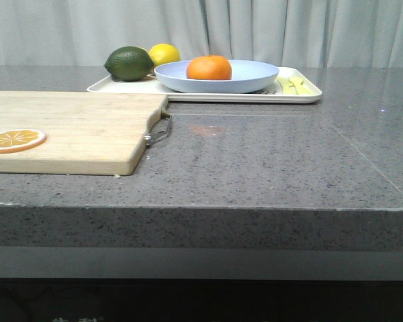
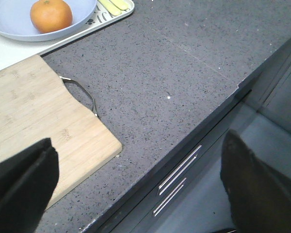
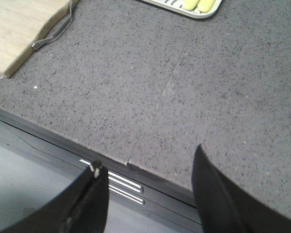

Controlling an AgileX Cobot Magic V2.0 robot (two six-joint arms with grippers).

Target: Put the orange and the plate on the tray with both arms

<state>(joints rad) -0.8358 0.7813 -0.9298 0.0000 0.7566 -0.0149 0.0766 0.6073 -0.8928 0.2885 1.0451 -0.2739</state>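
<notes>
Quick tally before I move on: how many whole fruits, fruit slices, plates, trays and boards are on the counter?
Whole fruits: 3, namely orange, lemon, green fruit
Fruit slices: 1, orange slice
Plates: 1, plate
Trays: 1, tray
Boards: 1, board
Total: 7

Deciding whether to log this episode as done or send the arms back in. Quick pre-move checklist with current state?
1. Orange in the plate: ok, it sits inside the rim in the front and left wrist views.
2. Plate on the tray: ok, it rests on the tray next to the lime and lemon.
3. Left gripper empty: ok, fingers spread, nothing between them.
4. Right gripper empty: ok, fingers apart over the counter edge.
5. Arms clear of tray: ok, neither shows in the front view.
6. Plate fully inside tray rim on the far side: cannot tell, hidden behind the plate.
</notes>
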